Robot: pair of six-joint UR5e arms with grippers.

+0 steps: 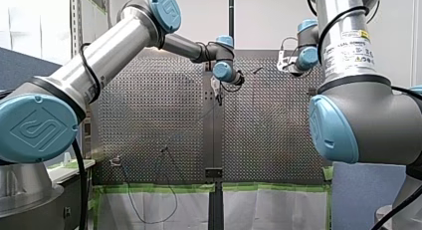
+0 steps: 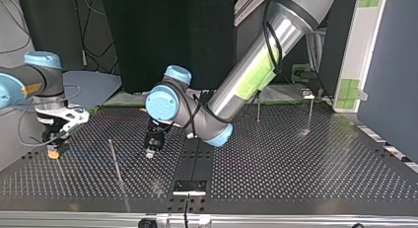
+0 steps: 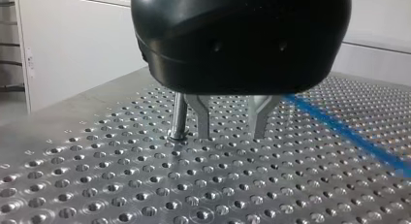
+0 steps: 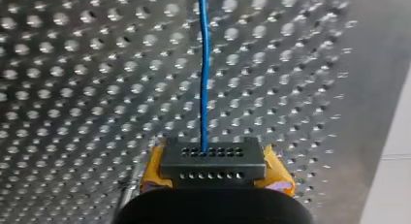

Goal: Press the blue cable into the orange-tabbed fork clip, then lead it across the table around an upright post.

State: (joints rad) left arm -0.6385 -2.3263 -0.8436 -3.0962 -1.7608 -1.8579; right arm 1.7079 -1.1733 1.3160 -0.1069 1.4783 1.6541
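The blue cable (image 4: 204, 78) runs straight ahead from my right gripper (image 4: 213, 161), which looks shut on it between yellow pads (image 4: 278, 174). In the top view my right gripper (image 2: 53, 148) stands low at the left. From it the cable (image 2: 93, 154) stretches to a thin upright post (image 2: 115, 161). My left gripper (image 2: 150, 151) hangs just beyond that post, and its metal fingers (image 3: 203, 123) are open with nothing between them. The post (image 3: 179, 117) stands beside one finger and the cable (image 3: 339, 129) passes on the other side. I cannot pick out the orange-tabbed clip for certain.
Two more thin posts (image 2: 258, 109) (image 2: 310, 114) stand at the top view's far right. A small fixture (image 1: 115, 161) sits at the front view's near left, with a black lead hanging over the table edge. A dark plate (image 2: 190, 186) lies at the table's middle seam.
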